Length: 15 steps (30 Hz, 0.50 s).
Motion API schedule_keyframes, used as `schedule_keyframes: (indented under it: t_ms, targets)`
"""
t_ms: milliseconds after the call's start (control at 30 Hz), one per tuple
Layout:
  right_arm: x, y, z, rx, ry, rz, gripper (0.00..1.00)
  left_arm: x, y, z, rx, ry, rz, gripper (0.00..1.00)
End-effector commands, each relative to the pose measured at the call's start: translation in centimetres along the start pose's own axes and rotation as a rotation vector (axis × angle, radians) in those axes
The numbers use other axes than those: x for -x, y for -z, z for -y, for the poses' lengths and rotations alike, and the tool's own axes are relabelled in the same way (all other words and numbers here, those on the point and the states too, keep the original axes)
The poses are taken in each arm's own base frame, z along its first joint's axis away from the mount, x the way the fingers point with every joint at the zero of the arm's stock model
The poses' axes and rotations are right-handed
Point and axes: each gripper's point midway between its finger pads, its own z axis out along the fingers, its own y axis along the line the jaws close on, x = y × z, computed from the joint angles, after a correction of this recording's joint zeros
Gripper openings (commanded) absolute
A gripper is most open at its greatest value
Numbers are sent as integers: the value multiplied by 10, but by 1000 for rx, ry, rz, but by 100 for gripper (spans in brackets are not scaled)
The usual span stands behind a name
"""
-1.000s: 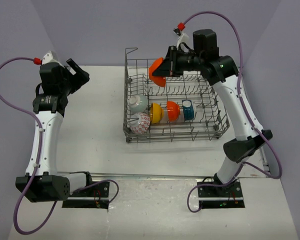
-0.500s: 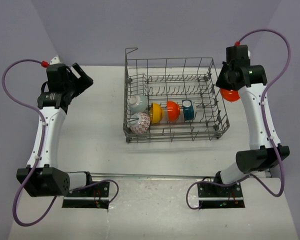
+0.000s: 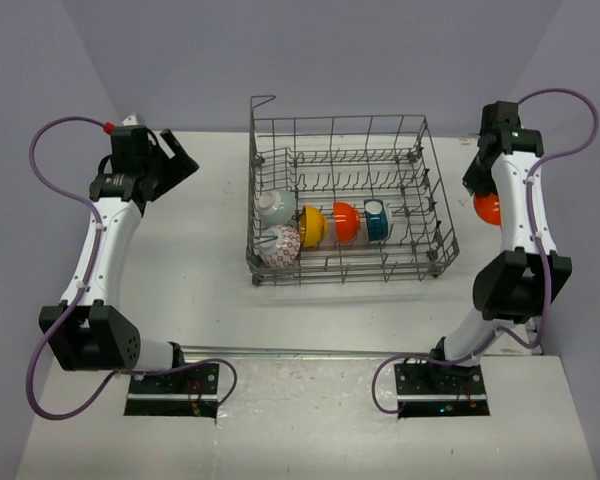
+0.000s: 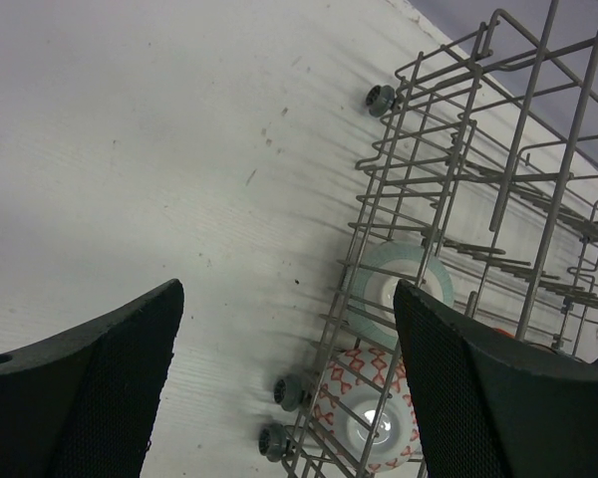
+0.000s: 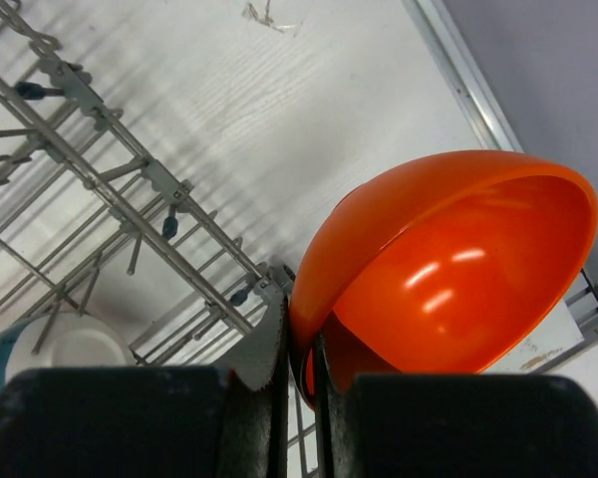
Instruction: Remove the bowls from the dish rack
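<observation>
My right gripper (image 5: 299, 344) is shut on the rim of an orange bowl (image 5: 448, 269) and holds it above the table to the right of the dish rack (image 3: 435, 200); the bowl also shows in the top view (image 3: 487, 208). In the rack's front row stand a pale white-green bowl (image 3: 273, 208), a white bowl with red pattern (image 3: 280, 245), a yellow bowl (image 3: 312, 226), a second orange bowl (image 3: 345, 222) and a teal-blue bowl (image 3: 377, 220). My left gripper (image 3: 175, 160) is open and empty, above the table left of the rack. Its view shows the pale bowl (image 4: 396, 295) and the red-patterned bowl (image 4: 371, 423).
The rack stands on small wheels (image 4: 381, 99) at the back middle of the white table (image 3: 190, 260). A metal rail (image 5: 458, 70) edges the table on the right, close to the held bowl. Purple walls enclose the back and sides.
My right arm has swung the orange bowl from over the rack's back to outside its right side and lower. My left arm has moved down and a little rightward toward the rack.
</observation>
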Motion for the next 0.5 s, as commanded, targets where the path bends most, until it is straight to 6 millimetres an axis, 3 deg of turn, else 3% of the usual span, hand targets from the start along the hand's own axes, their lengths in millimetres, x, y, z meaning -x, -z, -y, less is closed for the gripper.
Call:
schedule_keyframes:
  t_ms: [0,133,467]
  targets:
    - [6,-20,-13,3,10,-9,0,19,4,22,-67,2,38,86]
    - [12,-38,-17,-24,6,-18,0,21,-6,26,-70,0,30,86]
    - [-4,-103,-24,-97,14,-121,0,24,-35,30,-67,0,-4,86]
